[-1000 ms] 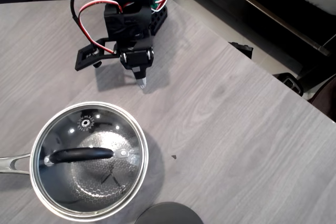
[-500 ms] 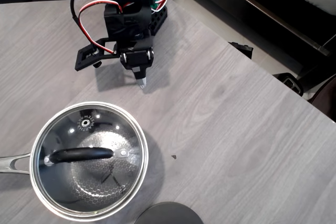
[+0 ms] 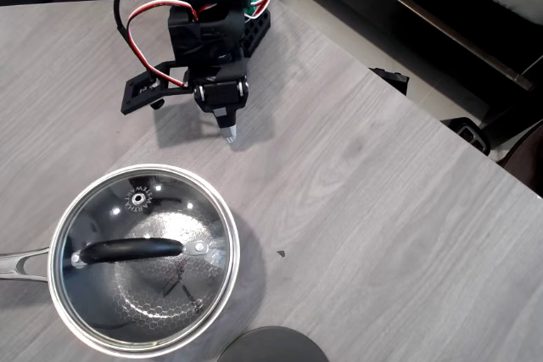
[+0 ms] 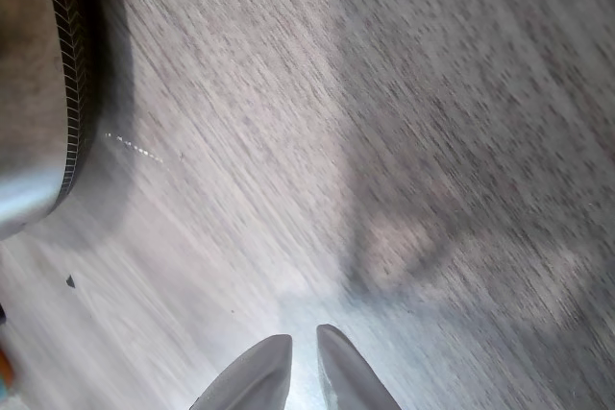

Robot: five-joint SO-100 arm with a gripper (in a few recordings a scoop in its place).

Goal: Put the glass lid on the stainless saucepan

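- You are keeping the black two-finger gripper [image 3: 228, 130] low over the grey wood-grain table [image 3: 382, 235], back near the arm's base; in the wrist view its pale fingertips [image 4: 252, 373] are sitting almost together with just a sliver of gap, so the tool is closed and carrying nothing.
- The round clear glass lid with the steel rim and black bar handle [image 3: 142, 258] is resting level on the round shiny stainless saucepan with the dark honeycomb interior [image 3: 59, 298], rim inside rim; judging by that, the placing looks done and you are finishing with the retreat.
- To finish well, you are best off holding the arm tucked and the fingers shut, and not reaching back toward the pan; a nudge on the bar handle could slide the lid off its seat.
- If you are doubting the seat, you are better checking the steel rim all round from the overhead view than touching it.
- The saucepan's long steel handle [image 3: 21, 264] is pointing to the left edge of the overhead view, well away from the arm.
- The dark grey opaque disc [image 3: 271, 346] is lying at the bottom edge, just beside the pan; it is not blocking anything.
- Between gripper and pan the table is bare, so nothing is standing in your way.
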